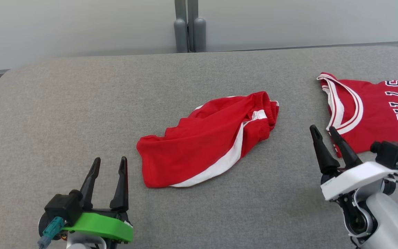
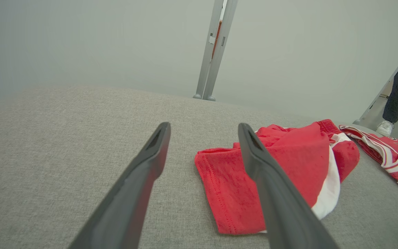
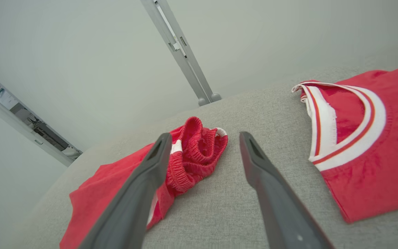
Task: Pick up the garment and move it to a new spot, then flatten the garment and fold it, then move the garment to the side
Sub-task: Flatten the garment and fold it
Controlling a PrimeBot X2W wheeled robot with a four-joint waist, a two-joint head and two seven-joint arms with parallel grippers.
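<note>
Left hand (image 1: 110, 159) and right hand (image 1: 321, 128) hover spread and empty. Red shorts (image 1: 209, 138) lie bunched midway on the surface (image 1: 81, 103), clear of both. Their folds are hard to read; a pinch may catch one layer and twist them.

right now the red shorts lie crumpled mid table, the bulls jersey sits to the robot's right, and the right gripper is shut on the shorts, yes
No. The right gripper is open and holds nothing; the right wrist view shows its fingers spread apart. The red shorts do lie crumpled mid table, the Bulls jersey to the robot's right.
</note>
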